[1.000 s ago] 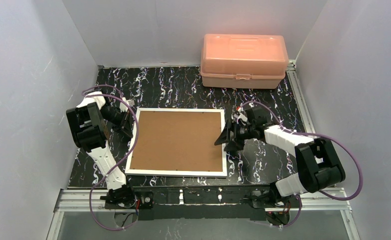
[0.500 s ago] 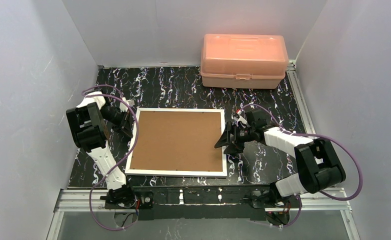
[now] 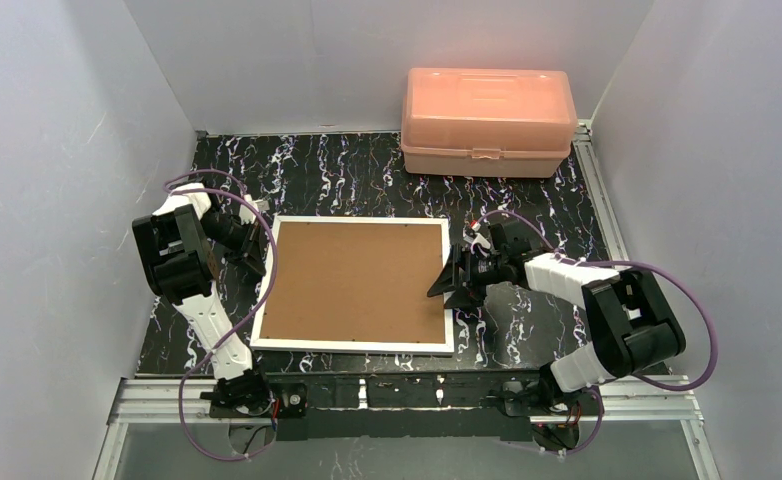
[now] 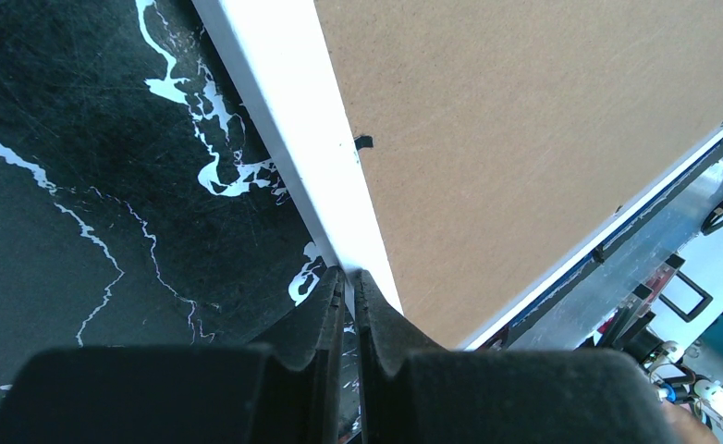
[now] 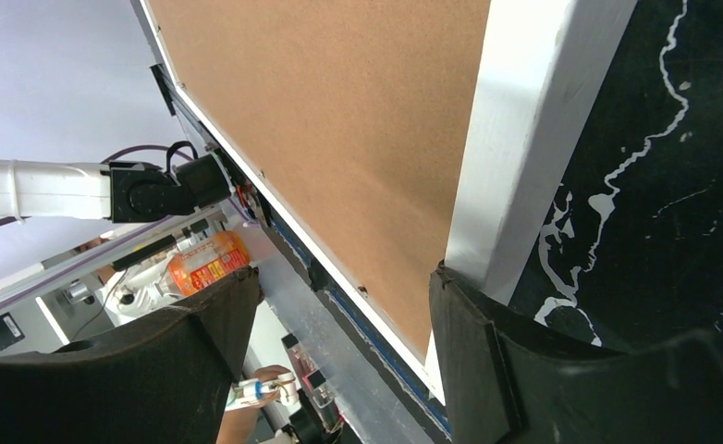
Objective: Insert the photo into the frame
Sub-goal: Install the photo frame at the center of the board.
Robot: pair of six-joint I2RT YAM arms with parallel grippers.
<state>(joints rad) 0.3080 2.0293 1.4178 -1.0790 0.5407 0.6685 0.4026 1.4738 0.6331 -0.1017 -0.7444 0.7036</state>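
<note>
The frame (image 3: 357,345) lay face down mid-surface, brown back up. Photo: not seen in any view. Left hand (image 4: 347,277) was pinched together on nothing, tip just beside the frame's left edge. Right hand (image 3: 450,284) was spread wide at the right edge, holding nothing. Frame looked flat, stiff, w/ a pane that could break, so grab the white rim. Left wrist view showed a small black clip (image 4: 362,141); top view didn't.

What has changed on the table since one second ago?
The right arm drew its elbow slightly inward, toward the frame; its open right gripper hardly shifted at the frame's right edge. Nothing was taken or released. The frame, back up, the shut left gripper at its left edge and the pink box stayed put.
</note>
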